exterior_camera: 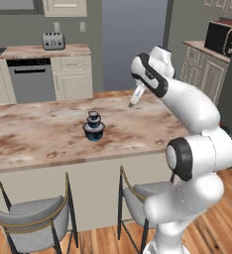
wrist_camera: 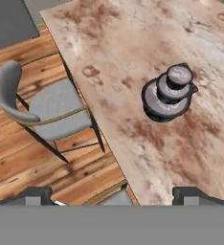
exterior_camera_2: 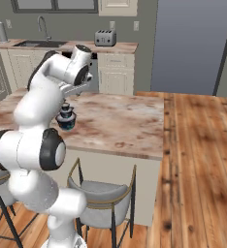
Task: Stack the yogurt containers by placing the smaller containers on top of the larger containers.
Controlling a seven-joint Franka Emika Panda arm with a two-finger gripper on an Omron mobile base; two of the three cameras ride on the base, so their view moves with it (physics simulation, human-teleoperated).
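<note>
The yogurt containers stand as one stack on the marbled island counter (exterior_camera: 33, 134). The widest dark-blue tub (exterior_camera: 93, 131) (wrist_camera: 157, 106) is at the bottom. The medium tub (wrist_camera: 173, 91) sits on it, and the tiny tub (exterior_camera: 93, 116) (wrist_camera: 179, 75) is on top. The same stack (exterior_camera_2: 66, 117) shows partly behind my arm in the right base view. My gripper (wrist_camera: 114, 195) hovers high above the counter's near edge, open and holding nothing. The stack lies ahead of it and to the right in the hand view.
Two grey stools (exterior_camera: 36, 218) (exterior_camera: 138, 196) are tucked under the island's near edge, and one (wrist_camera: 47, 107) lies below the hand. A toaster (exterior_camera: 53, 41) stands on the back counter and a microwave (exterior_camera: 221, 37) at the right. Wooden floor (exterior_camera_2: 198, 145) lies right of the island.
</note>
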